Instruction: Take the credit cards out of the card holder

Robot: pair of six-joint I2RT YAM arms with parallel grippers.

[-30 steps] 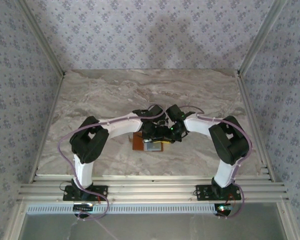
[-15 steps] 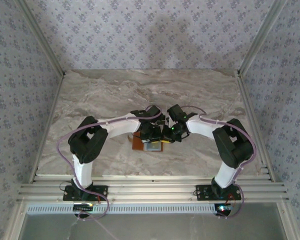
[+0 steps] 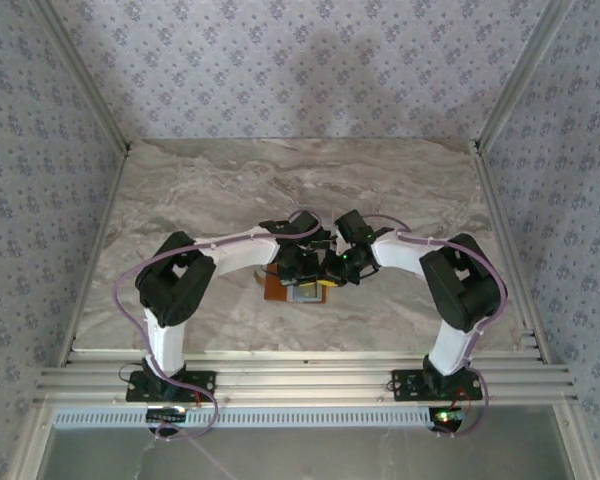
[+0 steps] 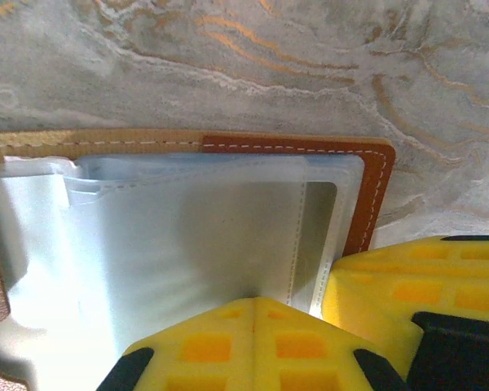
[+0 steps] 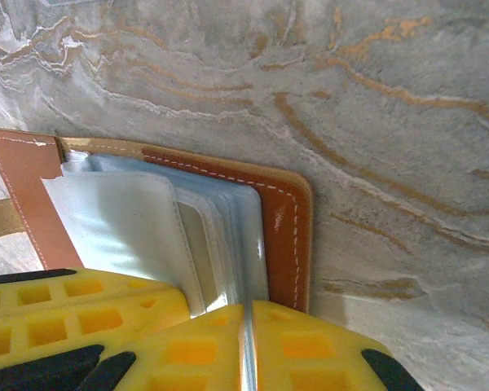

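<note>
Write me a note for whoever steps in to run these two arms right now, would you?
Left end effector: shut, pinching a clear inner sleeve of the card holder.
Right end effector: slightly open around a thin sleeve edge near the holder's brown border.
Card holder: lying open on the marble table, between the two arms.
Done: holder opened and gripped by the left arm.
Left to do: pull out the credit cards. I cannot tell which sleeves hold them.
</note>
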